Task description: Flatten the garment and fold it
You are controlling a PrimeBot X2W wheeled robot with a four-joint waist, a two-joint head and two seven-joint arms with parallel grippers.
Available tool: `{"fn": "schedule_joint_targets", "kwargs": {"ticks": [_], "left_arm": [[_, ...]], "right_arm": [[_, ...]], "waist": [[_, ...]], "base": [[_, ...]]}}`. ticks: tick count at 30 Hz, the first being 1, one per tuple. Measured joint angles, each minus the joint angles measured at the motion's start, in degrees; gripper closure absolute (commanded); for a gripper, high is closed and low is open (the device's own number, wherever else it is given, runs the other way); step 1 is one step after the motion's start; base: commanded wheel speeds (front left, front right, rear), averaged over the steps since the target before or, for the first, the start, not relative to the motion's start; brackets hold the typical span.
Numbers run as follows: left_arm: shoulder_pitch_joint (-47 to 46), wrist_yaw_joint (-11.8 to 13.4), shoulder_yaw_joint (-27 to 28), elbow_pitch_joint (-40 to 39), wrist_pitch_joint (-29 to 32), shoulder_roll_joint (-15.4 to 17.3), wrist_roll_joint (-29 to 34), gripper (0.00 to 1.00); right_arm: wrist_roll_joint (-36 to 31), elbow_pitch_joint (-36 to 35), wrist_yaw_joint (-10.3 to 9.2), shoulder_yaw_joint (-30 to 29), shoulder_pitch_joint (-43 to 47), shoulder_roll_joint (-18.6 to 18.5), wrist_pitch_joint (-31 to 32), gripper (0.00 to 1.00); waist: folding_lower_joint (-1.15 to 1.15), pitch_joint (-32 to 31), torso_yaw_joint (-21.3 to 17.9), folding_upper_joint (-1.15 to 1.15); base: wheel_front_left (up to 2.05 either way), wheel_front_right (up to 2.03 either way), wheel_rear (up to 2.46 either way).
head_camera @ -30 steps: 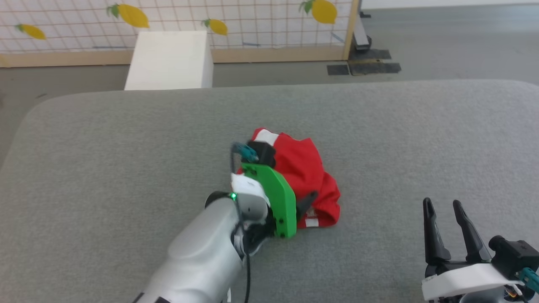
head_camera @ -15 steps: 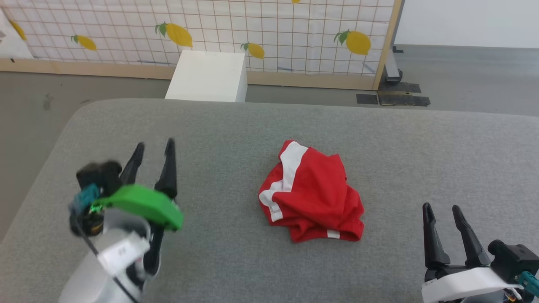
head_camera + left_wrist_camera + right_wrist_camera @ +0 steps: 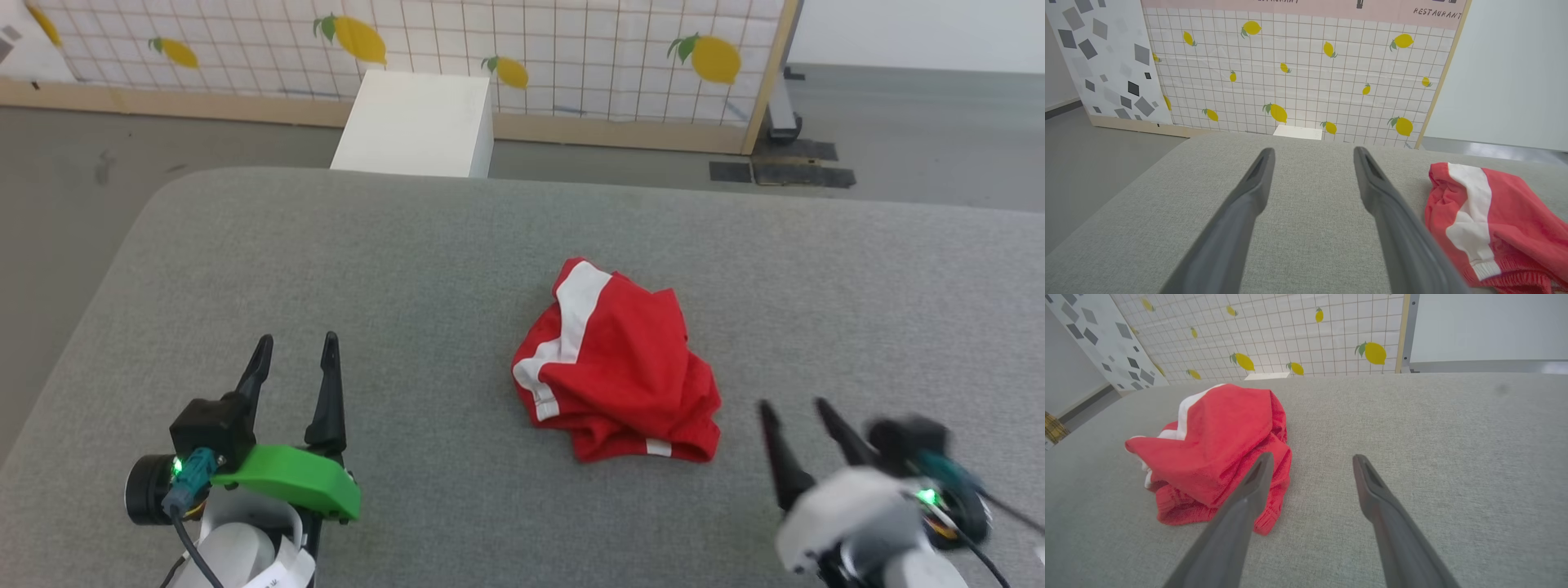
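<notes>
Worktop: the grey cloth-covered worktop [image 3: 326, 269] carries the garment. The head camera has swung over the last second, so the scene's shift is no move of the cloth.
Garment: the red shorts [image 3: 624, 371] lie in a crumpled heap, much as half a second ago, with a white stripe up their far left side and nothing gripping them.
Left pincer: a second ago it was down on the garment. Now the left pincer [image 3: 295, 343] sits well apart to the garment's left, fingers spread, empty.
Right pincer: the right pincer [image 3: 790, 403] is blurred with motion in the head view, closer to the garment's near right corner than half a second ago. Its fingers are spread and empty, and contact with the hem cannot be told.
Meaning: the work seems to be passing from left arm to right. Flattening is barely begun, and folding cannot start until the heap is opened out.
</notes>
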Motion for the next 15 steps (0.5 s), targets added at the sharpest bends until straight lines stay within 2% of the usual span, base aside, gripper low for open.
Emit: {"fn": "schedule_joint_targets", "kwargs": {"ticks": [7,10,15], "left_arm": [[0.4,-1.3,2.4,-1.3,0.0,-3.0,3.0,0.0],[0.7,-1.7,3.3,-1.5,0.0,-4.2,3.6,0.0],[0.7,-2.8,4.2,-1.5,0.0,-5.8,4.1,0.0]], "right_arm": [[-7.2,3.2,0.0,5.6,-9.4,0.1,24.0,0.0],[-9.2,4.7,0.0,7.6,-12.3,0.1,31.5,0.0],[-10.9,7.3,0.0,10.0,-14.1,-0.2,39.4,0.0]], "waist": [[0.0,1.6,1.7,0.0],[0.0,2.2,2.9,0.0],[0.0,3.5,4.7,0.0]], "base": [[0.0,0.0,0.0],[0.0,0.0,0.0],[0.0,0.0,0.0]]}}
